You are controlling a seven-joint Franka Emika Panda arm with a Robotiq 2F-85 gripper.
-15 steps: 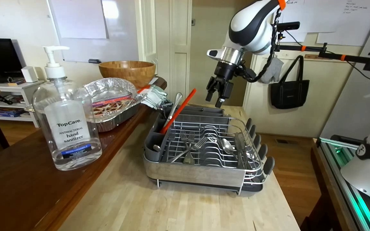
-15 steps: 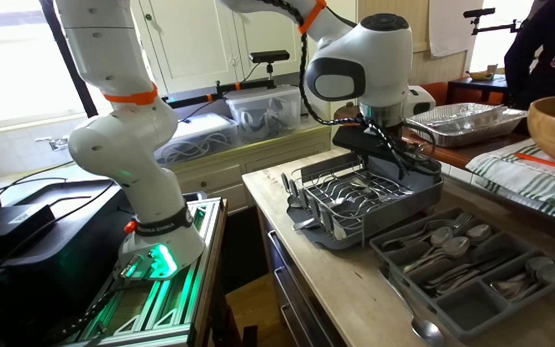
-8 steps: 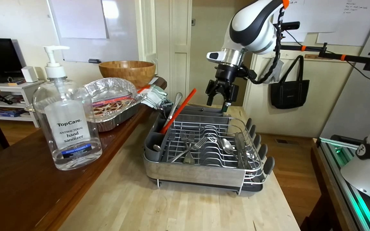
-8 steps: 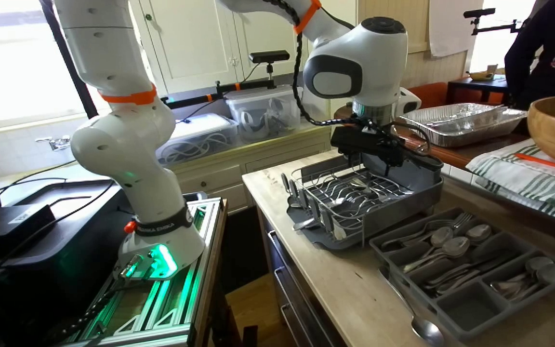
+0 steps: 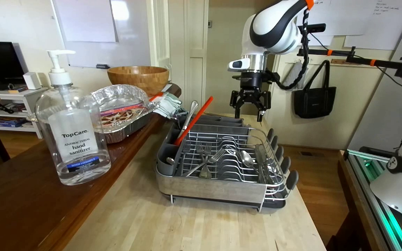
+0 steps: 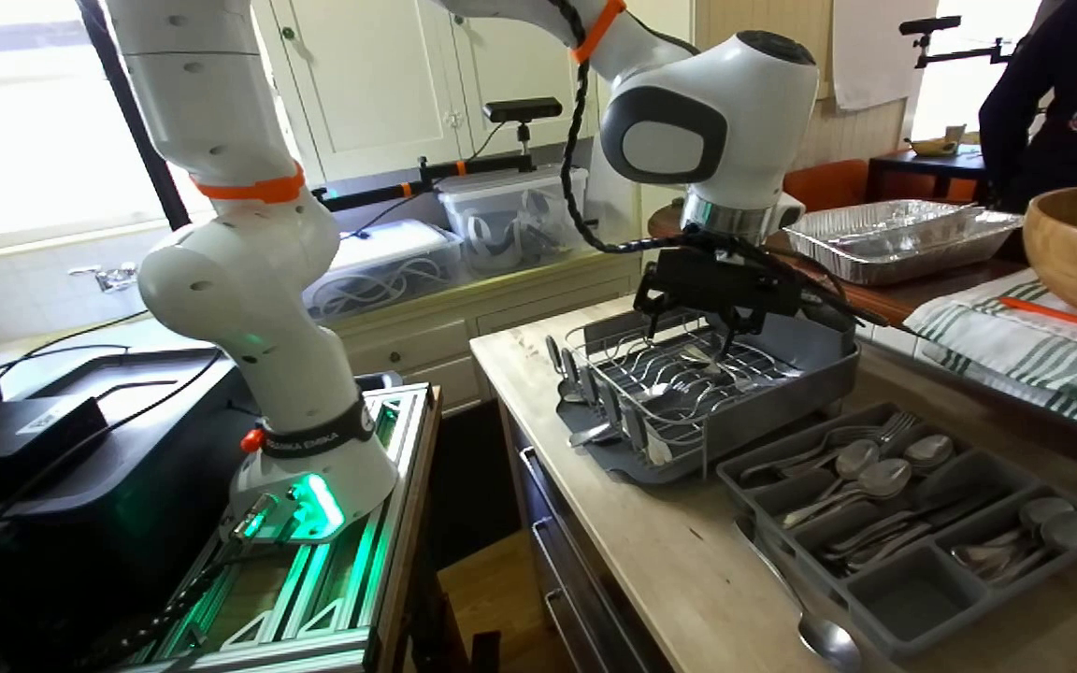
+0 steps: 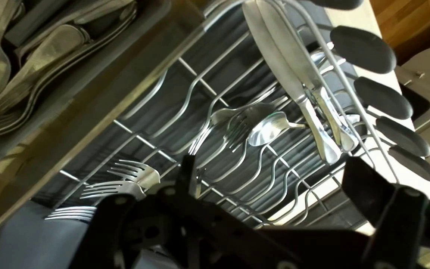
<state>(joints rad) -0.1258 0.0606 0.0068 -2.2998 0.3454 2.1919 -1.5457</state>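
My gripper [image 5: 248, 115] stands open and points down, with nothing between its fingers. It hangs above the dish rack [image 6: 768, 416], apart from it, in both exterior views. Dark fingers [image 7: 187, 168] frame bare rack wires in the wrist view. Beyond them lie a shiny spoon [image 7: 269, 129], a dark-looking fork [image 7: 241, 121] and two knives [image 7: 274, 48] along the rack's side. More forks [image 7: 120, 186] rest at the left, partly behind a finger. A red-handled utensil [image 5: 194, 120] leans out of the rack's grey cutlery holder [image 5: 168, 162]. The fingertips' exact height over the wires is hard to judge.
Beside the rack is a grey cutlery tray [image 6: 912, 598] with spoons, forks and knives; a loose spoon [image 6: 828, 640] lies along its edge. A sanitizer bottle [image 5: 79, 146], foil pan [image 5: 127, 129] and wooden bowl [image 5: 138, 76] stand on the raised ledge, near a striped towel [image 6: 1015, 346].
From a tilted pose, the gripper has swung upright and turned, so both fingers show apart in both exterior views. It has shifted slightly. The cutlery and rack look unmoved.
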